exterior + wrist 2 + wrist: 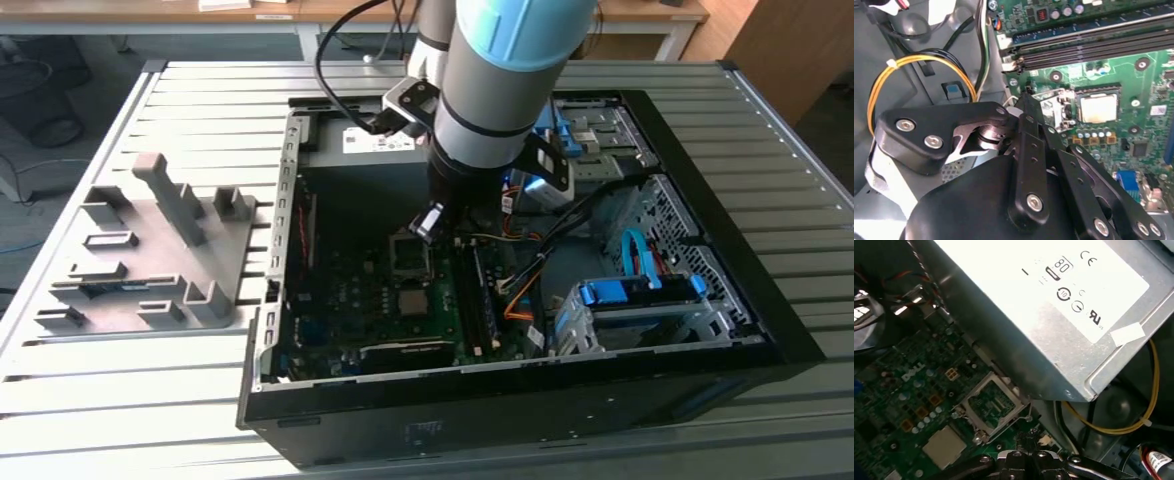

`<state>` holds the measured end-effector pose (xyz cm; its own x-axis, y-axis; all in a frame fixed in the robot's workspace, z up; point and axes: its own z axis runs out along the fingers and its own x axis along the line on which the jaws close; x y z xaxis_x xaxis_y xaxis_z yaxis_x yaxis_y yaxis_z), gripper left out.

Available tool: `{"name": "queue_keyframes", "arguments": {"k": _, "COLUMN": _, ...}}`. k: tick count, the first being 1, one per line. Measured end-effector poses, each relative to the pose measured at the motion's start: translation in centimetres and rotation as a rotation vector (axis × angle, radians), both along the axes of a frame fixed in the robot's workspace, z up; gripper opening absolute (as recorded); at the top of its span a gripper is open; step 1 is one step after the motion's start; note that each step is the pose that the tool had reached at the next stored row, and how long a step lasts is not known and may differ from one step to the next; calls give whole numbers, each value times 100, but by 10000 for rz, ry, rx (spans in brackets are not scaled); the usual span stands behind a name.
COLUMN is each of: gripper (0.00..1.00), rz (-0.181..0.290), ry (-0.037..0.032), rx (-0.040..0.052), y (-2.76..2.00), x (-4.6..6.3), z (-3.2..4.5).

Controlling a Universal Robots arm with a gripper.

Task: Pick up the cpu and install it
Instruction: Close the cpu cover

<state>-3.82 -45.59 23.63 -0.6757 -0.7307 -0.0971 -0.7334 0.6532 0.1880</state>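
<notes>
Cpu [1099,107] flat in socket [1097,90], pincer [1026,95] pressed together, empty, beside open retention frame [1054,107].

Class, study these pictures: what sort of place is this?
Probably a robotics lab or workshop: a robot arm reaches into an open desktop computer case over its motherboard, and the case lies on a slatted metal table beside a grey parts fixture.

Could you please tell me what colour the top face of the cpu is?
The cpu is dull silver-grey, clearest in the second wrist view.
</notes>
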Motion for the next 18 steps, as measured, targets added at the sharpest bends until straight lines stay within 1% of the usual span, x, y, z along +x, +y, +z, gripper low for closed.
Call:
{"name": "queue_keyframes", "arguments": {"k": 3, "gripper": 10, "rz": -2, "ry": 4, "rx": 30, "y": 33, "x": 11, "z": -46}}
{"name": "queue_keyframes", "arguments": {"k": 7, "gripper": 10, "rz": 0, "ry": 1, "rx": 70, "y": 107, "x": 16, "z": -113}}
{"name": "queue_keyframes", "arguments": {"k": 9, "gripper": 10, "rz": 11, "ry": 1, "rx": 78, "y": 125, "x": 17, "z": -149}}
{"name": "queue_keyframes", "arguments": {"k": 13, "gripper": 10, "rz": 79, "ry": 3, "rx": 86, "y": 154, "x": 16, "z": -194}}
{"name": "queue_keyframes", "arguments": {"k": 15, "gripper": 10, "rz": 79, "ry": 3, "rx": 119, "y": 177, "x": 16, "z": -210}}
{"name": "queue_keyframes", "arguments": {"k": 18, "gripper": 10, "rz": 81, "ry": 1, "rx": 174, "y": 197, "x": 17, "z": -240}}
